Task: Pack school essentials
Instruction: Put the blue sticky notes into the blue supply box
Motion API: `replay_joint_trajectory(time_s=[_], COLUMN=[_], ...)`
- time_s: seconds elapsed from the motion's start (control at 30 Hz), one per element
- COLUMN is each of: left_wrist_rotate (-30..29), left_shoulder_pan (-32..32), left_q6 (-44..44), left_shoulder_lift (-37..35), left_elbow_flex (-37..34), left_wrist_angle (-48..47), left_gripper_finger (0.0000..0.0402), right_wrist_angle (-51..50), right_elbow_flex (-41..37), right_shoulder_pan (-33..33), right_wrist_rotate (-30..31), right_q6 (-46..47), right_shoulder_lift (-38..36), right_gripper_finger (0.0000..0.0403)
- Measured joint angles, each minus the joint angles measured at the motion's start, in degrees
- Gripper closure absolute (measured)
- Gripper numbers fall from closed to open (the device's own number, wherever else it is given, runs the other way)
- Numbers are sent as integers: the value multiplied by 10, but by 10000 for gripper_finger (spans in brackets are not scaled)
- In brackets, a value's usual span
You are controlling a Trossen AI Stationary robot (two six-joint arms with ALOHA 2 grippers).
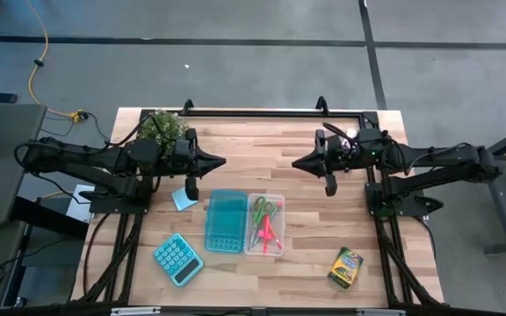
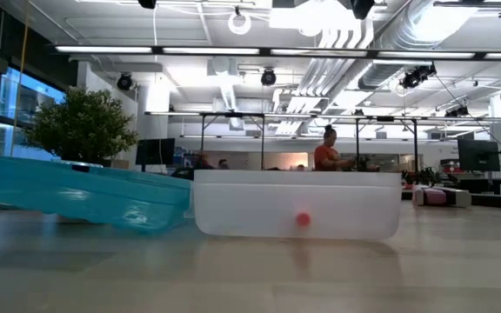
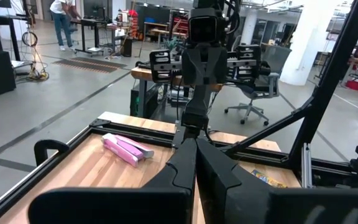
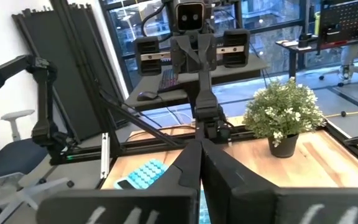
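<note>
Currently both arms are parked at the back of the desk (image 1: 297, 272), tips facing each other: left gripper (image 1: 220, 161) and right gripper (image 1: 297, 163), jaws closed, holding nothing. Clear bin (image 1: 264, 225) sits mid-desk and holds the green-handled scissors (image 1: 264, 209) and a pink marker (image 1: 267, 235). Teal lid (image 1: 225, 220) lies just beside it. Light-blue note pad (image 1: 183, 198) is near the left arm, loose on the desk. Yellow-green crayon box (image 1: 345, 267) is front right, well apart from the bin. Teal calculator (image 1: 177, 259) is front left, not for packing. Likely the crayon box is light, stiff cardboard: pinch across its narrow sides. The note pad is probably thin and flat, hard to lift; take it at an edge.
</note>
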Motion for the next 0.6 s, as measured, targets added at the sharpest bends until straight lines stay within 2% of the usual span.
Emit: replay_joint_trajectory(time_s=[0.6], left_wrist_rotate=[0], left_shoulder_pan=[0], left_q6=[-8], left_shoulder_lift=[0], left_elbow_flex=[0], left_wrist_angle=[2], left_gripper_finger=[401], right_wrist_angle=[-3], right_elbow_flex=[0], right_shoulder_pan=[0], right_wrist_rotate=[-9], right_q6=[-15], right_shoulder_lift=[0], right_gripper_finger=[403])
